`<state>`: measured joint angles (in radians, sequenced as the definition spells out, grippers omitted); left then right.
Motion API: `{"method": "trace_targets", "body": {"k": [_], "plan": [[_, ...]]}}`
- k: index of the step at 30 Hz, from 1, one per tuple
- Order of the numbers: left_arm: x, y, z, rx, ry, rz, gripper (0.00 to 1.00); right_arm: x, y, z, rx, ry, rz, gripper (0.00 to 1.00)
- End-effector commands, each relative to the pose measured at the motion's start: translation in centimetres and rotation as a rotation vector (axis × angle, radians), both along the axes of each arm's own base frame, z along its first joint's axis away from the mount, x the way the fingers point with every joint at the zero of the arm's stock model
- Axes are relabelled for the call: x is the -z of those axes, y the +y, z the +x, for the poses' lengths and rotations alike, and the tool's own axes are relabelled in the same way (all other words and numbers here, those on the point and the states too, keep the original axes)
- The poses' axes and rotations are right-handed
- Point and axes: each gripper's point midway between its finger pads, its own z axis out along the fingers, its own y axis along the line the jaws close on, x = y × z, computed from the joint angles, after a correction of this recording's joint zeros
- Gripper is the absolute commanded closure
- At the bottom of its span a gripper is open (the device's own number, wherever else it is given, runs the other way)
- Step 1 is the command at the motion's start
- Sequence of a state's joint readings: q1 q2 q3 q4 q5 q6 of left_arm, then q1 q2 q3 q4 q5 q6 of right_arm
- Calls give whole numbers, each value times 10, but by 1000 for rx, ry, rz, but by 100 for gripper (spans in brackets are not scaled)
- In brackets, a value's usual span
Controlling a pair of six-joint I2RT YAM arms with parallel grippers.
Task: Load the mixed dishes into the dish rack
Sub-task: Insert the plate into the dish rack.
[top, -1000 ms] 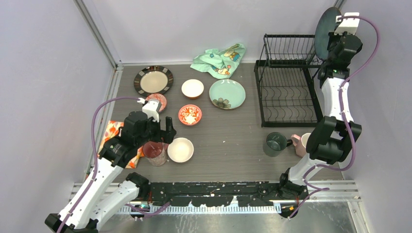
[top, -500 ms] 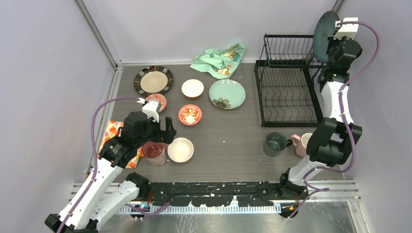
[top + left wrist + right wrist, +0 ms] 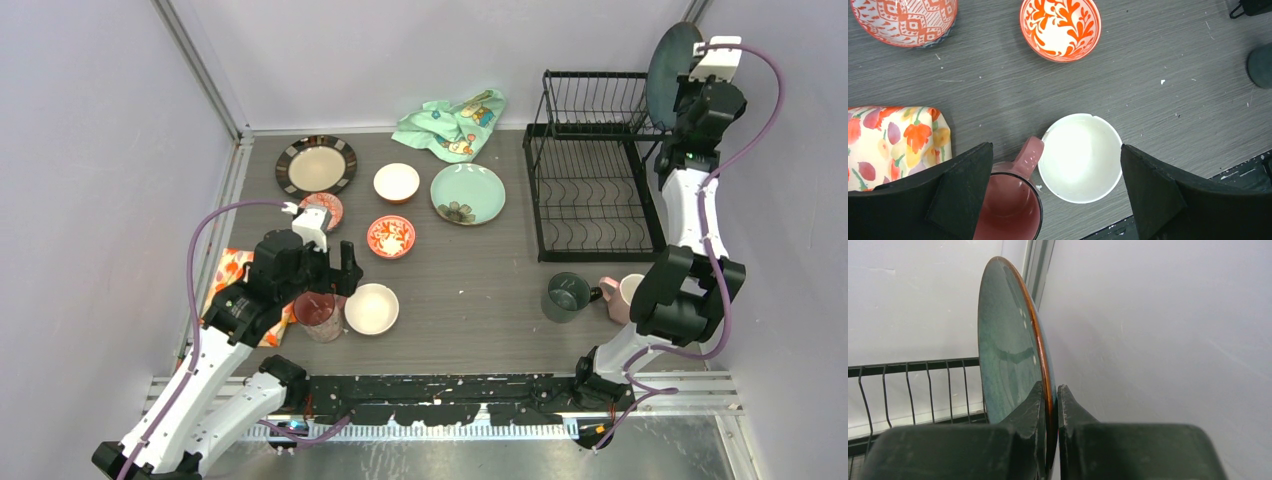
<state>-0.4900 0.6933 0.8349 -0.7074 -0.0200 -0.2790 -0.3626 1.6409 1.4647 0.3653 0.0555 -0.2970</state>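
near the front, the left gripper (image 3: 1055, 160) hangs wide open over the white bowl (image 3: 1080, 157) and pink cup (image 3: 1010, 210), holding nothing. far back, the right gripper (image 3: 1050, 400) pinches the rim of the dark blue-green plate (image 3: 1008, 350), upright above the dish rack (image 3: 598, 73)'s far right corner. the glazed plate is likely stiff, slick and breakable, so a rim grip suits slotting.
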Motion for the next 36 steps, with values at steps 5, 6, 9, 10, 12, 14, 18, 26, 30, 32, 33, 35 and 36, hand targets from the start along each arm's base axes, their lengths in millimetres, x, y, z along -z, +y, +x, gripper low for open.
{"method": "trace_targets", "body": {"k": [5,6,9,10,12,14,18,26,30,32,33,35,36], "plan": [[-10,-5,3,24,-44,-21,0,-155,12,-44,25,-363,-58,99],[-10,-5,2,23,-43,-20,0,-157,13,-44,22,-365,-55,99],[-11,-4,2,23,-46,-22,0,-162,19,-44,7,-375,-50,99],[-11,-4,1,24,-48,-23,0,-163,22,-44,1,-375,-51,99],[-12,-4,1,23,-53,-25,0,-165,27,-42,-11,-375,-53,99],[-13,-4,1,23,-57,-28,0,-166,31,-42,-20,-375,-56,99],[-13,-4,1,23,-58,-28,0,-160,39,-37,-34,-347,-66,99],[-15,-4,0,23,-67,-33,0,-140,36,-35,-8,-317,-76,99],[-15,-4,0,24,-66,-32,0,-141,34,-35,2,-317,-87,99],[-16,-4,0,25,-69,-32,0,-140,34,-34,4,-315,-93,99],[-16,-3,0,25,-68,-31,0,-139,33,-33,5,-313,-97,99],[-15,-3,-1,25,-68,-32,0,-141,33,-31,6,-314,-106,99],[-15,-3,-1,26,-69,-32,0,-142,33,-30,4,-312,-110,99]]}}
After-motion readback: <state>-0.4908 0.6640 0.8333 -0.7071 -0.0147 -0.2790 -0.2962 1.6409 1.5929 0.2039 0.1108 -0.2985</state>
